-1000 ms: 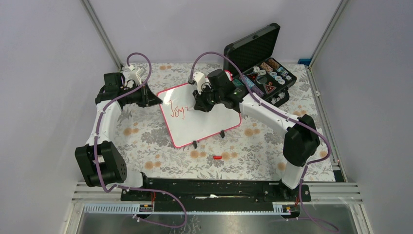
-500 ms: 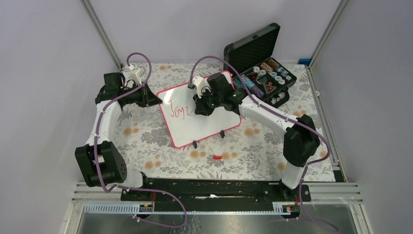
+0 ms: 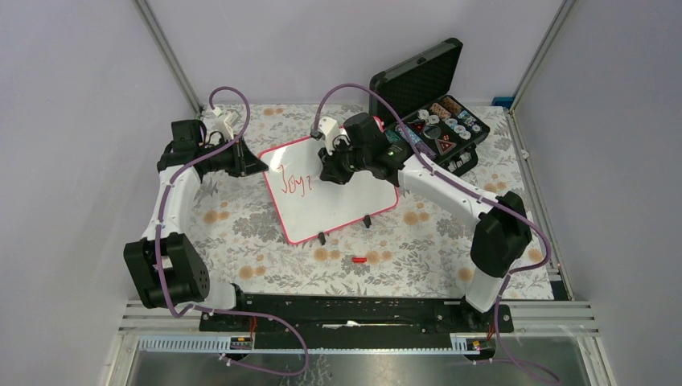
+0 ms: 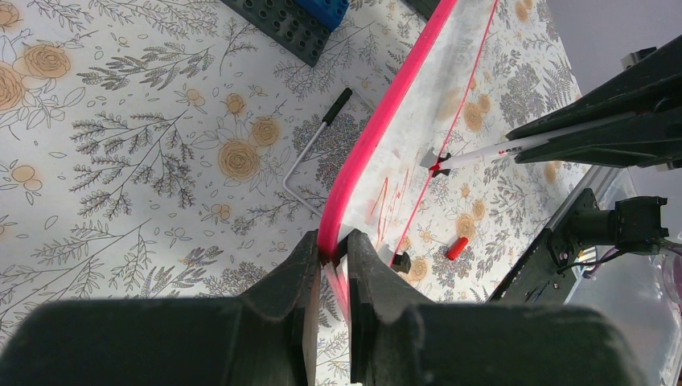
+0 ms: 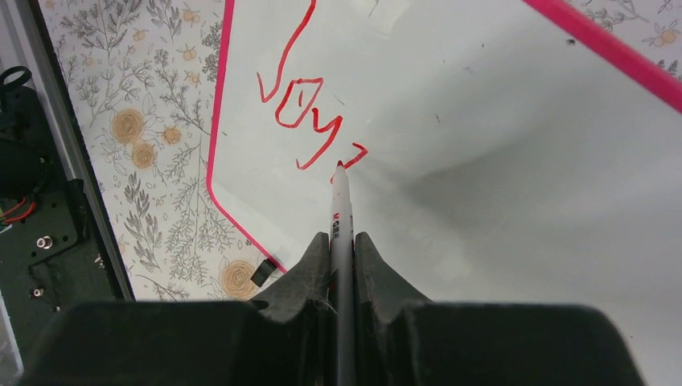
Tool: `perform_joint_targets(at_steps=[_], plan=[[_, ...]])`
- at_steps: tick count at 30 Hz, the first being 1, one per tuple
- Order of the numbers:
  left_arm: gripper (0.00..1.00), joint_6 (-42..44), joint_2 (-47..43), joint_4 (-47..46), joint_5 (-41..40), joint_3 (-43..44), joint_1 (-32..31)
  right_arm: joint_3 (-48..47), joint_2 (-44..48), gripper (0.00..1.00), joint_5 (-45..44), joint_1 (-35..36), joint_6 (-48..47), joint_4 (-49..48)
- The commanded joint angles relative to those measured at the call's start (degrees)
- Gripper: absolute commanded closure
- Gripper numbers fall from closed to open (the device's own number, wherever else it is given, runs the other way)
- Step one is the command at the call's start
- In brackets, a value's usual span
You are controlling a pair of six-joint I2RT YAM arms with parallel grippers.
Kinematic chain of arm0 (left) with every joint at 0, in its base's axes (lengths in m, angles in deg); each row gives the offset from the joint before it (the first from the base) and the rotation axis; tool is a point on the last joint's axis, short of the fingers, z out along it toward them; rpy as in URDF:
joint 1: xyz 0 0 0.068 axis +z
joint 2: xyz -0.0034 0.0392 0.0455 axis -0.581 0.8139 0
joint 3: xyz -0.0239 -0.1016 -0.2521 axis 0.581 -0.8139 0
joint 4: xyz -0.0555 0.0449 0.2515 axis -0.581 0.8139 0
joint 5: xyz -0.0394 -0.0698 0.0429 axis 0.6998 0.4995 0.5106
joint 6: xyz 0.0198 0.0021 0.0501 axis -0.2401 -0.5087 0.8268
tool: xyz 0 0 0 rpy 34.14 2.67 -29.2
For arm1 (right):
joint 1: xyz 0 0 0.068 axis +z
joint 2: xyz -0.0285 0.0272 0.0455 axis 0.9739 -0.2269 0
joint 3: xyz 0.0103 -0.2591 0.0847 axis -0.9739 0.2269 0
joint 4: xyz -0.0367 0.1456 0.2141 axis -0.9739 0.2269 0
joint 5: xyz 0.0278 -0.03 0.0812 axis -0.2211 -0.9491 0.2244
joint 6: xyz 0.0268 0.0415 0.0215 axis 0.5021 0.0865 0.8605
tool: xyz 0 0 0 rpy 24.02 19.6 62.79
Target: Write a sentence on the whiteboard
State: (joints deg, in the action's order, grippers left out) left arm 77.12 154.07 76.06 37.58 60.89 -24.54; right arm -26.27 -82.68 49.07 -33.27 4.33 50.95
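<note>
The whiteboard [image 3: 338,197] lies tilted on the flowered table, pink rim, two black clip feet at its near edge. Red marker writing [image 3: 291,184] reads "Joy" plus one more stroke; it also shows in the right wrist view [image 5: 310,121]. My left gripper [image 3: 259,166] is shut on the board's left rim [image 4: 354,173]. My right gripper [image 3: 332,173] is shut on a white marker [image 5: 341,211], whose red tip touches the board at the last stroke. The marker also shows in the left wrist view [image 4: 515,146].
An open black case [image 3: 438,125] with small parts stands at the back right. A red marker cap [image 3: 359,260] lies in front of the board. The board's bent wire stand and the case's dark trays lie behind the board.
My right gripper shifted slightly over the board and back while writing; a new short red stroke follows "Joy". The left arm has not moved.
</note>
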Motion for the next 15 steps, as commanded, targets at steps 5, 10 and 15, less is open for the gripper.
perform_joint_targets(at_steps=[5, 10, 15], plan=[[1.0, 2.4, -1.9, -3.23, -1.91, -0.28, -0.44, -6.01, 0.4, 1.0, -1.53, -0.01, 0.15, -0.1], [1.0, 2.36, -1.99, -3.23, -1.83, -0.29, -0.47, -7.3, -1.16, 1.0, -2.48, -0.1, 0.04, 0.04], [1.0, 2.48, -2.35, -3.23, -1.99, -0.42, -0.47, -7.12, -2.15, 1.0, -2.54, -0.1, -0.09, -0.06]])
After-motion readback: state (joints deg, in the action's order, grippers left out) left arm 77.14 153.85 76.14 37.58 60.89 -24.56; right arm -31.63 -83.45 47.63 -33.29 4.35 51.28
